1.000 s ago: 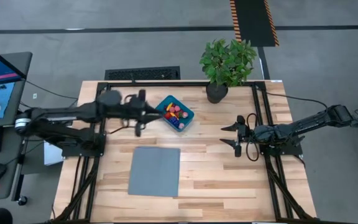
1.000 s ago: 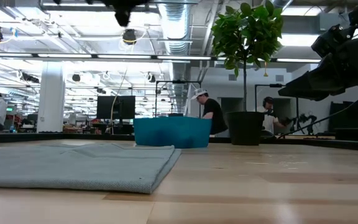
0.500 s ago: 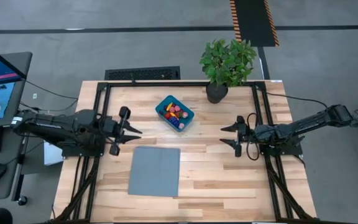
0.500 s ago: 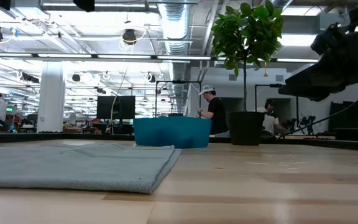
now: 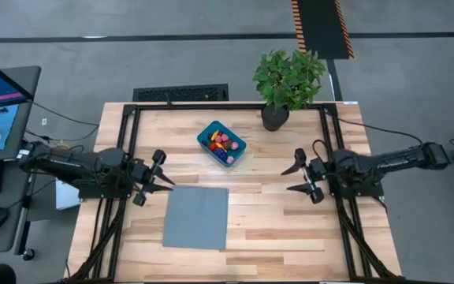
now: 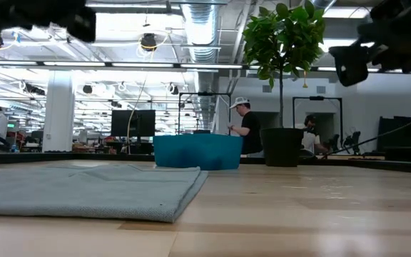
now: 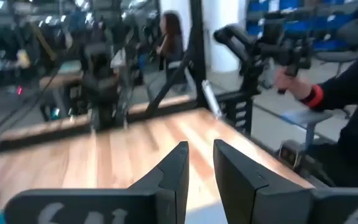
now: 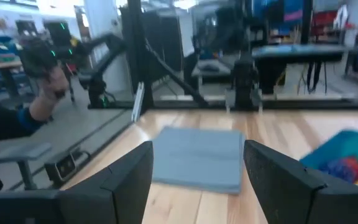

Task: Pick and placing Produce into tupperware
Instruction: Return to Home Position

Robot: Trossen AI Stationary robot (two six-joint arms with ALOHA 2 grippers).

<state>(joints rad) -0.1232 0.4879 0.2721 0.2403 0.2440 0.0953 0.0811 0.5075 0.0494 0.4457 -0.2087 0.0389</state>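
The teal tupperware stands on the table toward its far side, with several small red, pink and yellow produce pieces inside; the right wrist view catches its corner. My left gripper hovers near the table's left edge, by the grey sheet's far left corner. It points level, and its fingers are a narrow gap apart with nothing between them. My right gripper hovers at the table's right side, wide open and empty, facing the sheet and the tupperware.
A flat grey sheet lies at the near middle of the table. A potted plant stands at the far edge, right of the tupperware. A black frame runs round the table. A person's hand holding a handle shows beyond the table.
My left gripper has drawn back from over the tupperware toward the table's left and near edges while sinking, its narrow gap unchanged. My right gripper has risen a little and swung slightly about, still wide open. The tupperware and its produce have stayed put.
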